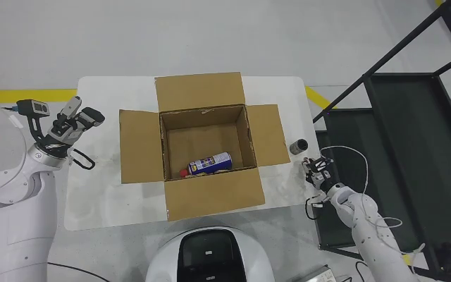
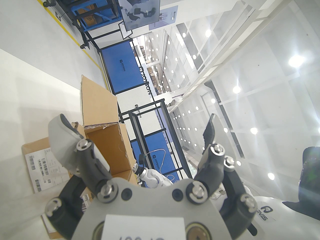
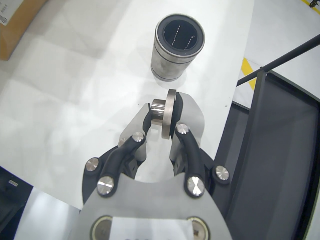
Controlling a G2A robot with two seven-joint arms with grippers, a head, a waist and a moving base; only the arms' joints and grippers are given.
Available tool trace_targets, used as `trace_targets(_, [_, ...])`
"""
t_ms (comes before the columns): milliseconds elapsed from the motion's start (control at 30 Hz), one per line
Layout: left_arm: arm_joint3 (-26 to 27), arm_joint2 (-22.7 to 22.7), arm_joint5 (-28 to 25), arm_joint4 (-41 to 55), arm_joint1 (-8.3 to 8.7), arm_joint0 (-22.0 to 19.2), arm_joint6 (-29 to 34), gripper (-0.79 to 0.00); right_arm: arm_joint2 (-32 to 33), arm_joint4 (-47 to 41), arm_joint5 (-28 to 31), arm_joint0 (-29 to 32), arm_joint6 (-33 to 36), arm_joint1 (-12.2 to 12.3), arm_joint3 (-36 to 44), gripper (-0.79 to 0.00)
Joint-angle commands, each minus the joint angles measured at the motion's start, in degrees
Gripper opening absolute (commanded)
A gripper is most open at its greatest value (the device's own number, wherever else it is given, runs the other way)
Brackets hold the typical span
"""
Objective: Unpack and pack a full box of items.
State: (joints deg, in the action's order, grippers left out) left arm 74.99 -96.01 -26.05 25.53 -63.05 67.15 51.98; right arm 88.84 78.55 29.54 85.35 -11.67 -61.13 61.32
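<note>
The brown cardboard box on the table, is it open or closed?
Open. All four flaps of the brown cardboard box are spread outward, and a blue-and-white spray can lies on its side inside.

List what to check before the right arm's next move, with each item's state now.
1. Right gripper shut on the flanged part: ok.
2. Bearing upright on the table, apart from the part: ok.
3. Box flaps open: ok.
4. Box emptied: not ok, a can lies inside.
5. Left gripper open and free: ok.
6. Part's gap above the table: cannot tell.
</note>
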Motion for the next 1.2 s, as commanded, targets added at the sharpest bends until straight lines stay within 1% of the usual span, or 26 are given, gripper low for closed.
trace_targets(0, [0.0, 0.0, 0.0, 0.0, 0.0, 0.0, 0.0, 0.0, -0.13, 0.01, 0.32, -0.44, 0.69, 0.03, -0.5, -0.785])
trace_targets(233, [0.0, 0.0, 0.0, 0.0, 0.0, 0.0, 0.0, 0.0, -0.88, -1.37, 1.48, -1.86, 0.72, -0.11, -1.69, -0.785])
trace_targets(467, [0.0, 0.0, 0.0, 0.0, 0.0, 0.0, 0.0, 0.0, -0.89, -3.59, 4.24, -2.44, 0.2, -0.06, -2.65, -0.785])
trace_targets(633, [0.0, 0.0, 0.0, 0.0, 0.0, 0.0, 0.0, 0.0, -0.56, -6.86, 7.07, -2.69, -0.4, -0.06, -4.23, -0.785])
trace_targets(733, [0.0, 0.0, 0.0, 0.0, 0.0, 0.0, 0.0, 0.0, -0.01, -9.06, 9.9, -2.38, -0.6, 0.07, -5.0, -0.785])
trace_targets(833, [0.0, 0.0, 0.0, 0.0, 0.0, 0.0, 0.0, 0.0, 0.73, -10.96, 14.02, -1.67, 0.0, 0.39, -4.78, -0.785])
trace_targets(933, [0.0, 0.0, 0.0, 0.0, 0.0, 0.0, 0.0, 0.0, 1.84, -13.87, 19.26, -0.37, -0.97, 0.72, -3.35, -0.785])
trace_targets(1000, [0.0, 0.0, 0.0, 0.0, 0.0, 0.0, 0.0, 0.0, 2.78, -14.95, 22.15, 0.71, -2.17, 1.0, -1.74, -0.785])
trace_targets(1167, [0.0, 0.0, 0.0, 0.0, 0.0, 0.0, 0.0, 0.0, 4.87, -15.03, 24.86, 4.04, -4.03, 1.58, 5.28, -0.785])
